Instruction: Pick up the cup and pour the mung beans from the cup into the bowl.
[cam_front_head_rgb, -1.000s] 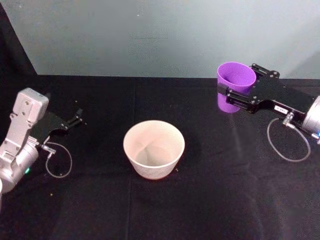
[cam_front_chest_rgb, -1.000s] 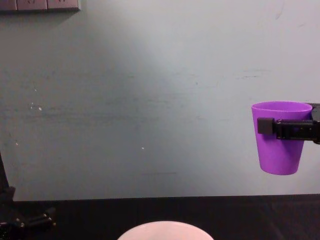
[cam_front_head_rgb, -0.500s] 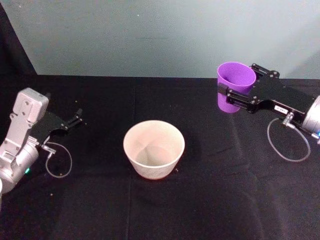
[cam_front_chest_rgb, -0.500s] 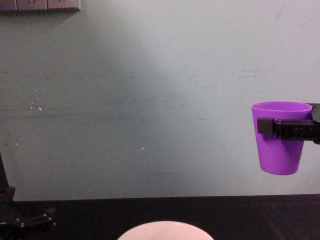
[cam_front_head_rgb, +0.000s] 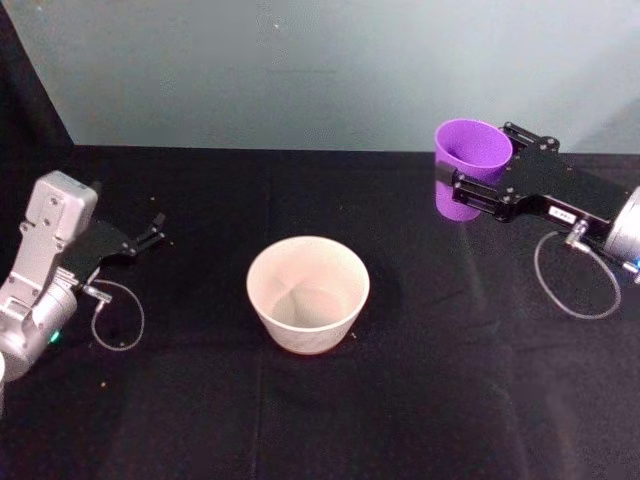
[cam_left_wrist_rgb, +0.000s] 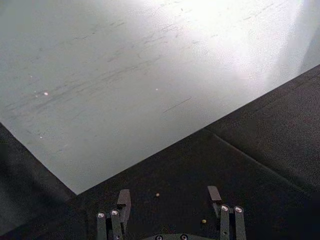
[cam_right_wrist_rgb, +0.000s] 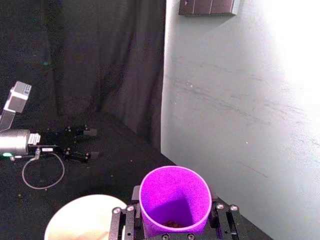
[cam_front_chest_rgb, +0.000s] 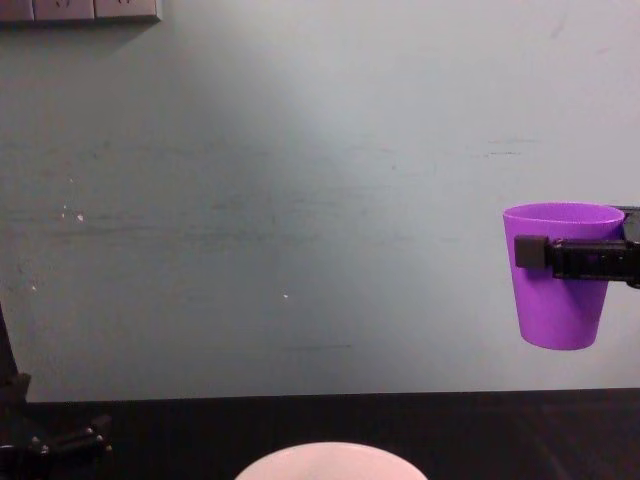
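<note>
**A:** Where is the cup right now?

**B:** I have the cup in the upper right of the head view, upright and lifted off the black cloth. In the chest view it hangs at the right edge, with its base well above the dark surface. The right gripper is clamped on it, one finger on each side just under the rim.

**A:** Are the beans in it?

**B:** Yes. Looking down from the right wrist, I see the mung beans as a small dark patch at the bottom of the cup. None are at the lip, and I see no tilt on the cup.

**A:** And the bowl?

**B:** The bowl sits in the middle of the head view, well apart from the cup and lower left of it in the frame. Its inside looks bare to me; I can make out no beans there.

**A:** So how far along are we?

**B:** I judge the pick-up done and the pour not yet begun. What is left is to carry the cup across until its mouth is over the bowl, then tip it so the beans run out.

**A:** The other arm?

**B:** The left gripper is parked at the left edge of the head view, with its fingers apart and holding nothing. A couple of loose beans lie on the black cloth just ahead of it.
</note>
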